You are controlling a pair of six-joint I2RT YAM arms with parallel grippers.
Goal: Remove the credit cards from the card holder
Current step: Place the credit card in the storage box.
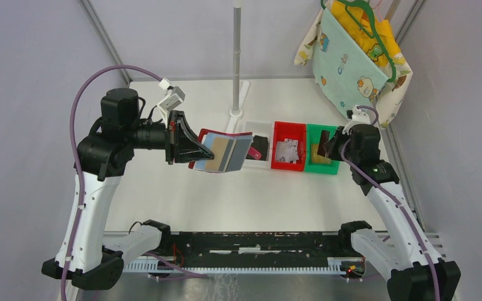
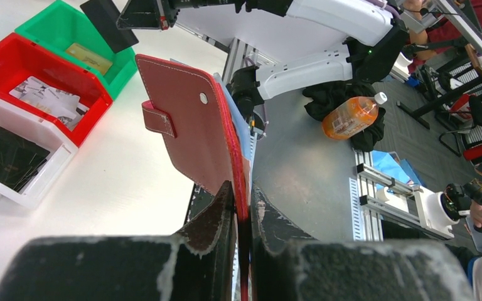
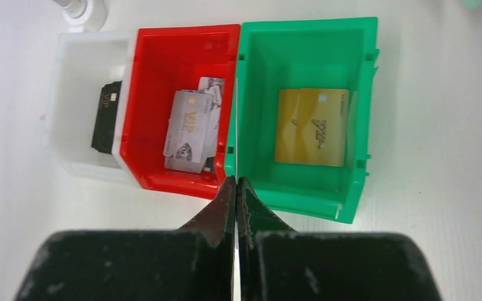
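Observation:
The red card holder [image 1: 208,135] hangs open above the table centre, and my left gripper [image 1: 193,150] is shut on its left edge. Its inner side faces up, showing a tan credit card [image 1: 217,150] and a grey-blue one [image 1: 235,153] still in the pockets. In the left wrist view the holder's glossy red outside [image 2: 188,125], with its strap and snap, rises from between my fingers [image 2: 216,219]; the left gripper [image 2: 243,197] pinches its edge. My right gripper [image 3: 236,183] is shut on a dark card, hovering over the green bin.
Three bins stand in a row: white [image 3: 81,63] with a black card, red [image 3: 182,44] with silver cards [image 3: 188,128], green [image 3: 307,37] with gold cards [image 3: 312,125]. A metal pole [image 1: 236,63] stands behind them. A cloth bag [image 1: 351,56] hangs at the back right.

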